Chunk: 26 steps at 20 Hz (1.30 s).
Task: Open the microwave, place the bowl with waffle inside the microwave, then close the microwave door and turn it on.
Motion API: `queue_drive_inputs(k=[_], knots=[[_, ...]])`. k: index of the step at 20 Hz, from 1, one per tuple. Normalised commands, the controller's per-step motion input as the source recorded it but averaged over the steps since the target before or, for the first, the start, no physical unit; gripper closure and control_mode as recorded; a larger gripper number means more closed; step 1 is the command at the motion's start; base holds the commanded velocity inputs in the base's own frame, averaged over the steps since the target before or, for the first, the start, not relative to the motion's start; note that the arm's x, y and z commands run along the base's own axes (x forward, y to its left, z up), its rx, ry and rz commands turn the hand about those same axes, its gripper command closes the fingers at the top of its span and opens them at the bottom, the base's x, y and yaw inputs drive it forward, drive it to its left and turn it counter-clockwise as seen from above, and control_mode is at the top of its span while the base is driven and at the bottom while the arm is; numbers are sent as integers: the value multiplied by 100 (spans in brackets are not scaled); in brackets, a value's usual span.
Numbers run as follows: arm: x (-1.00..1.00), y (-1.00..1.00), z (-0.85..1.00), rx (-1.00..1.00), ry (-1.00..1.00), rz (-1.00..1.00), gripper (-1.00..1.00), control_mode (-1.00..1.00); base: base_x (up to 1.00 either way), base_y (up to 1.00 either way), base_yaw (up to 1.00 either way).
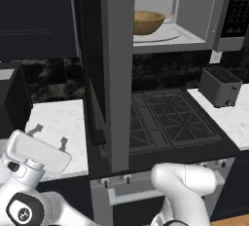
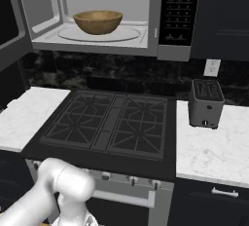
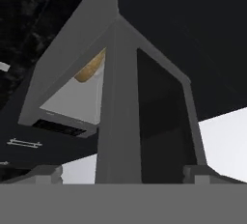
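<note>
The microwave (image 2: 97, 15) hangs above the stove (image 2: 109, 125), its door (image 1: 116, 69) swung wide open toward the arm's left, seen edge-on in the left base view as a tall grey panel that reaches down in front of the stove. Inside the microwave, the bowl (image 2: 97, 21) sits upright on the turntable (image 2: 129, 34), near the middle of the pale cavity; in the left base view it shows just right of the door edge (image 1: 148, 22). The waffle cannot be made out from these angles, since the bowl's wall hides its inside. The button panel (image 2: 179, 8) runs down the microwave's right side. A toaster (image 2: 206, 102) stands on the white counter (image 2: 214, 152) right of the stove, below the panel. The gripper (image 1: 48, 136) is low at the left of the left base view, well left of the door and apart from it, over the counter on that side, its two fingers spread wide with nothing between them. In the hand view the door (image 3: 120, 121) stands close ahead, with the bowl (image 3: 91, 68) glimpsed past its edge.
</note>
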Motion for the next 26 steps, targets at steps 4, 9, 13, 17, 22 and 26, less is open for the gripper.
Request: queue_drive_inputs(k=[4, 9, 13, 17, 22, 26], knots=[[28, 3, 29, -3, 15, -18, -100, -100, 0, 0, 0], [22, 0, 40, -1, 9, -17, -100, -100, 0, 0, 0], [6, -3, 38, 0, 1, -16, -100, -100, 0, 0, 0], [0, -39, 25, 0, 2, -18, -100, -100, 0, 0, 0], [0, -58, 24, 0, 2, -19, -100, -100, 0, 0, 0], [0, -72, 29, 1, 6, -18, -100, -100, 0, 0, 0]])
